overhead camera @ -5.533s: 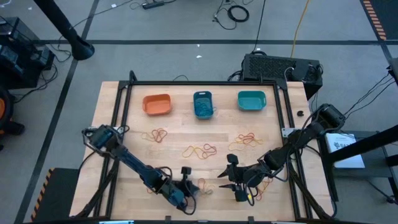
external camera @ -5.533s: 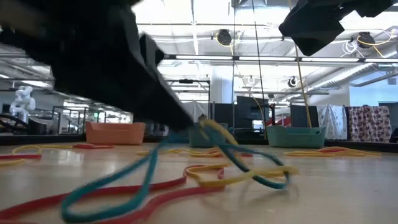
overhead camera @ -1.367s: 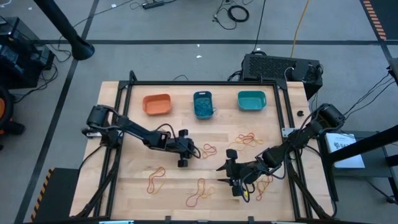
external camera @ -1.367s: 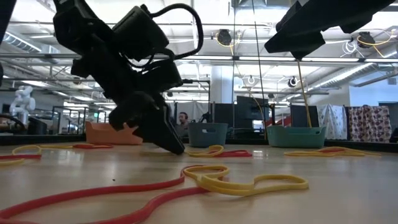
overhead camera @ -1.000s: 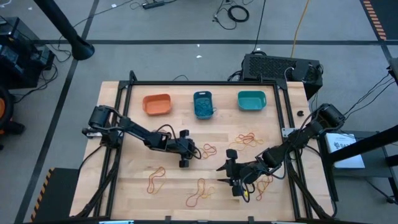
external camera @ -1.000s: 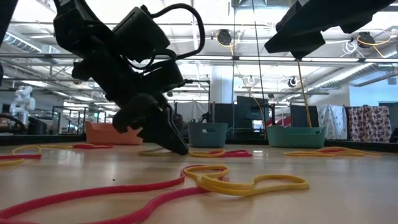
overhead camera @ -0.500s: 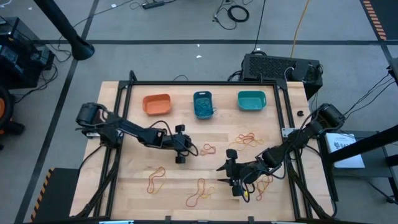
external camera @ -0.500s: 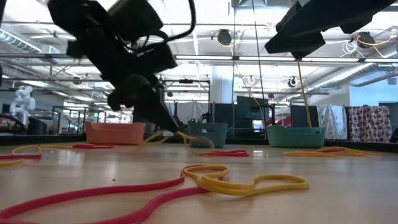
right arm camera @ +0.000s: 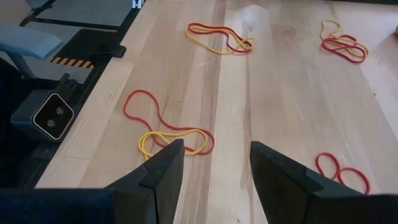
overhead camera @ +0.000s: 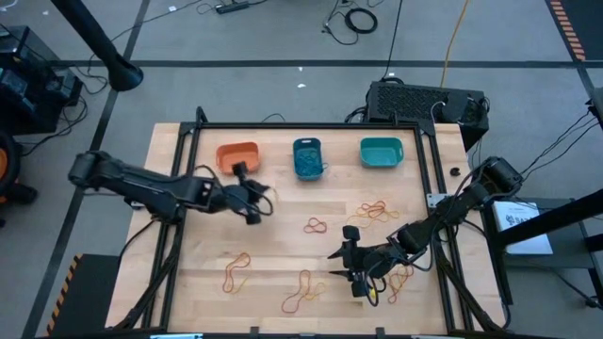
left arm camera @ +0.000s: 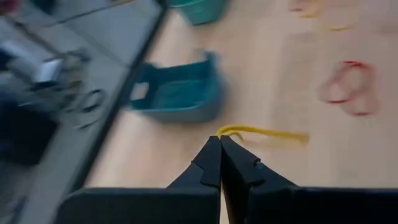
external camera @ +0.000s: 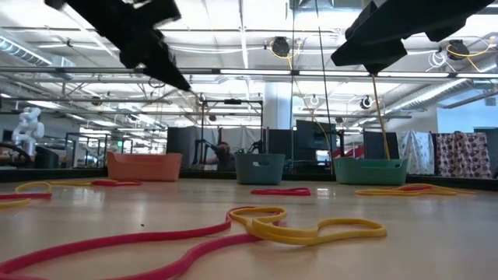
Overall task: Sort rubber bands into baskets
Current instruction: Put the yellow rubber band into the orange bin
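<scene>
The left gripper [overhead camera: 265, 200] was closed on one yellow rubber band [left arm camera: 264, 133], which hung out past the tips of its fingers [left arm camera: 214, 163]. It was lifted above the table [overhead camera: 283, 259], just in front of the orange basket [overhead camera: 237, 157] and a little to the side toward the blue basket [overhead camera: 308, 157]. In my judgement the step in hand was the carrying of this band to its basket. By its colour the orange basket seemed the right one, and the next move would need the gripper to come over that basket's opening and then to open, so that the thin band falls inside and does not catch on the rim.

The teal basket [overhead camera: 381, 152] stood at the far right of the row. The blue basket looked to hold some blue bands already. Other red and yellow rubber bands [overhead camera: 305, 290] lay loose on the wood, in several small groups.

The right gripper [overhead camera: 361, 273] waited near the front of the table with its jaws partly open, and nothing was between them.
</scene>
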You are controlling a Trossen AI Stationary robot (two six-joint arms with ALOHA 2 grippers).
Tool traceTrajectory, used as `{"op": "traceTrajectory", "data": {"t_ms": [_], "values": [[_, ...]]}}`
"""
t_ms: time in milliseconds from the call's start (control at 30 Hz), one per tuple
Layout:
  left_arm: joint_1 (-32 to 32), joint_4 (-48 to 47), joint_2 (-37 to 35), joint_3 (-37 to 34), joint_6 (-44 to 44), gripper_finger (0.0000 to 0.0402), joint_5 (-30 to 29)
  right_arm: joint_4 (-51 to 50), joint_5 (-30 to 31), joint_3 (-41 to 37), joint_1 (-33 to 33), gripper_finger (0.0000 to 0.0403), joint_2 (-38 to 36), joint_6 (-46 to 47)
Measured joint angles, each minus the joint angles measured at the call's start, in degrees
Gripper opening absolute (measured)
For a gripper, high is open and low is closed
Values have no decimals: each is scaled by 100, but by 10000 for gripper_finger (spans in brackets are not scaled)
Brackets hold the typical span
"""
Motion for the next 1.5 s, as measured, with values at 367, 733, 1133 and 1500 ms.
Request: {"op": "traceTrajectory", "data": {"t_ms": [367, 733, 1133, 1500], "values": [[1364, -1507, -952, 0, 24, 2, -363, 2, 2, 0, -80, 177, 0, -2], [3113, -1482, -493, 2, 503, 2, 372, -2, 0, 0, -258, 177, 0, -2], [3977, -839, 697, 2, 1179, 2, 909, -6, -2, 0, -256, 177, 0, -3], [4099, 163, 1015, 2, 1544, 2, 917, -7, -3, 0, -256, 177, 0, -69]]}}
